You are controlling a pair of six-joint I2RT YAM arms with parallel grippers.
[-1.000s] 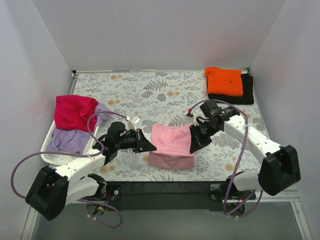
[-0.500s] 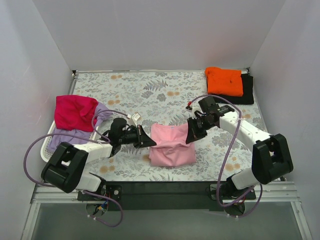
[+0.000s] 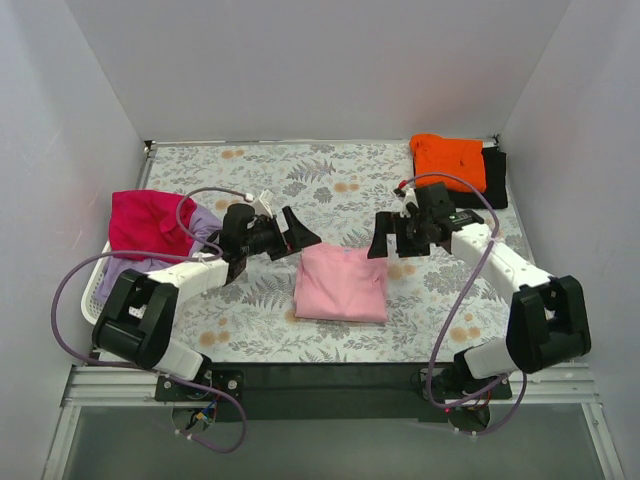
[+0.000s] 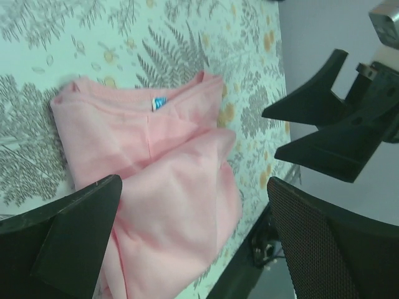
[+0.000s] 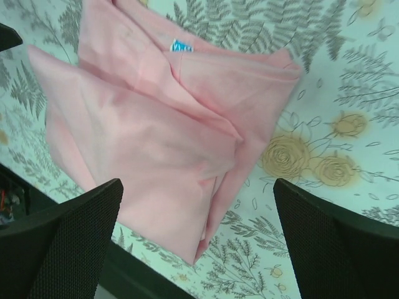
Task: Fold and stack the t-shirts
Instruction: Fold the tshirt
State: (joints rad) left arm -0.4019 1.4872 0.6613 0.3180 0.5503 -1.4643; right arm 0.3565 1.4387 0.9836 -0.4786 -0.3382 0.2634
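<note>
Top external: left gripper (image 3: 304, 237), right gripper (image 3: 384, 244) spread wide, empty, flanking pink t-shirt (image 3: 342, 286).

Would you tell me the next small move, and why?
Probably lower the open left gripper and right gripper onto the edges of the pink shirt to grip it: it lies folded and free, while the orange shirt tops the black shirt, far right.

Nothing readable is found anywhere, tbh. A small blue label (image 5: 181, 45) is sewn into the light pink t-shirt (image 5: 143, 137), but its print is too tiny.
</note>
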